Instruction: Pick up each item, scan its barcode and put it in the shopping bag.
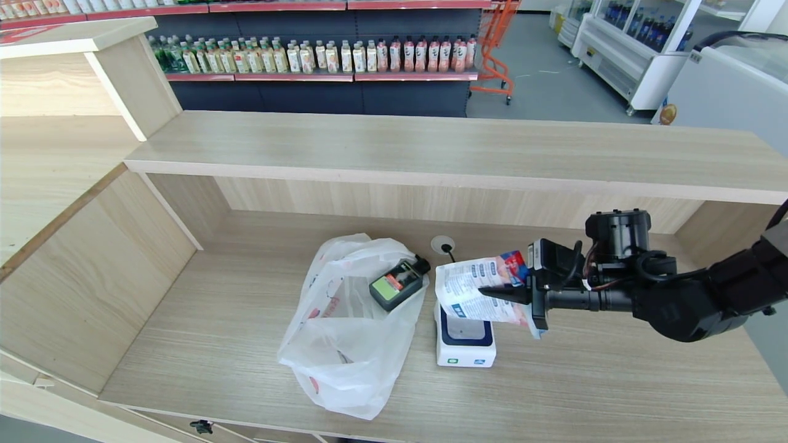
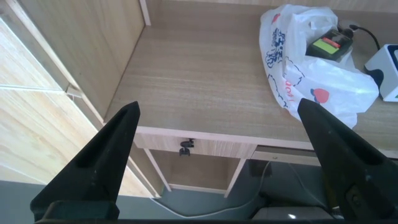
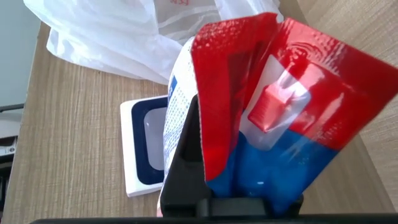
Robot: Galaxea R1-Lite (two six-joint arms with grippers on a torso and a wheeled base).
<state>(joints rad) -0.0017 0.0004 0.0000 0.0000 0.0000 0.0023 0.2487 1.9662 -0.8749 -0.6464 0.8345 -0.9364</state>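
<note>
While the right gripper (image 1: 502, 284) is clamped on the one pouch (image 1: 471, 286), that pouch hangs tilted just over the single white scanner (image 1: 466, 352) on the counter (image 1: 585, 381); whether its lower edge touches the scanner cannot be told. One white plastic shopping bag (image 1: 345, 344) lies crumpled just beside the scanner, and one black bottle with a green label rests on the bag's upper part.

From the head view the pouch shows its white printed side. The right wrist view shows its other face, red above and blue below, with a small red cap behind a clear patch, and a dark finger (image 3: 183, 168) pressed against the pouch, the scanner's dark window below.

The left gripper (image 2: 217, 109) appears in the left wrist view with its two fingers (image 2: 106, 162) spread wide and nothing between them, held out past the counter's front edge. That view also takes in a small black latch (image 2: 185, 147) under the counter edge.
</note>
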